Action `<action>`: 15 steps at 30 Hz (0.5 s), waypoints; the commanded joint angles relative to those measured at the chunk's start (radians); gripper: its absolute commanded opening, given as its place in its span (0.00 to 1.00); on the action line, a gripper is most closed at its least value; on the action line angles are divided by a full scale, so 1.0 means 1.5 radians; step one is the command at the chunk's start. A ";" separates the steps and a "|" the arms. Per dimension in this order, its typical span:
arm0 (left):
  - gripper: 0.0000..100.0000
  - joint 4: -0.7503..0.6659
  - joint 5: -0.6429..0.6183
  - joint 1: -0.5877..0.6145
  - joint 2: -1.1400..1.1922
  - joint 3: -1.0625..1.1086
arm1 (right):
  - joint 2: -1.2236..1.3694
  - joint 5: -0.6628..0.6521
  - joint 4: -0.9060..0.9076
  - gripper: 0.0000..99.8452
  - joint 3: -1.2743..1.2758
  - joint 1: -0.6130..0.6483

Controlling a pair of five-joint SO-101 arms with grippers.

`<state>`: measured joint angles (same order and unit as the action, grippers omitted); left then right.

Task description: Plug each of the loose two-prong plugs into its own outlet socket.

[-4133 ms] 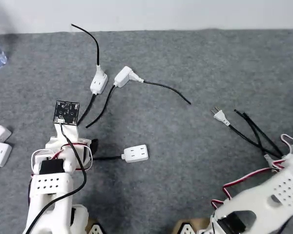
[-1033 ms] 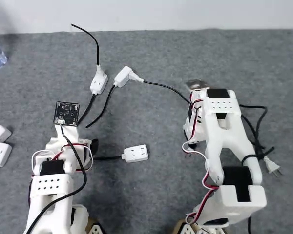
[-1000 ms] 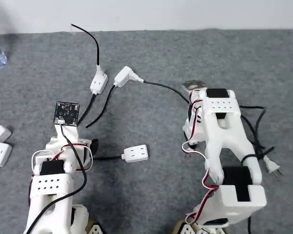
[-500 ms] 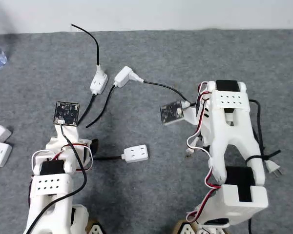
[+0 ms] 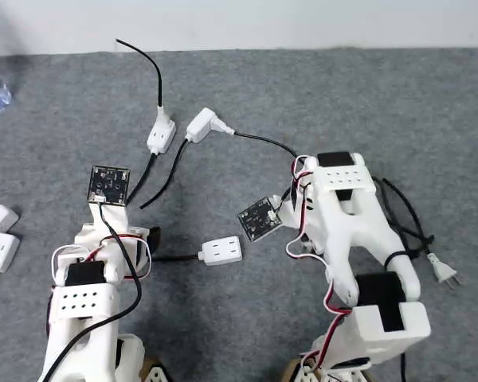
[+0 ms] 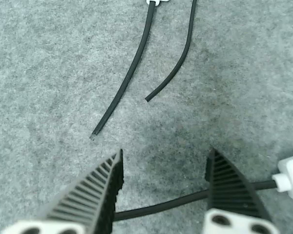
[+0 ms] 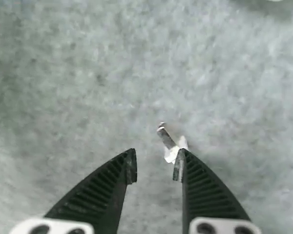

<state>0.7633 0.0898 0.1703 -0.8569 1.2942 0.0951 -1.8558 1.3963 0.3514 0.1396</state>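
Right wrist view first: we had a small white two-prong plug (image 7: pixel 171 150) under the parted tips of the right gripper (image 7: pixel 156 153), a prong jutting out above the grey carpeted table (image 7: pixel 63 73). The high view added more: a white rectangular outlet socket (image 5: pixel 221 251) lay between the two arms, and a second white plug (image 5: pixel 440 270) lay loose beside the right arm's base. The left gripper (image 6: pixel 166 155) hung spread wide over a black cord (image 6: pixel 161 207).
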 commanded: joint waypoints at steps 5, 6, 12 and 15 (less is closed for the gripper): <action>0.26 -0.012 -0.001 0.002 -0.012 -0.003 | 0.014 -0.009 -0.114 0.13 0.027 -0.015; 0.26 -0.012 -0.001 0.002 -0.012 -0.003 | 0.031 -0.008 -0.129 0.13 0.027 -0.017; 0.26 -0.012 -0.001 0.002 -0.009 -0.003 | 0.097 -0.004 -0.144 0.12 -0.018 -0.020; 0.26 -0.013 -0.001 0.001 -0.009 -0.003 | 0.111 -0.004 -0.144 0.07 -0.038 -0.022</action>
<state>0.7633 0.0898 0.1703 -0.8569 1.2942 0.2470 -1.8573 1.2014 0.3498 0.1212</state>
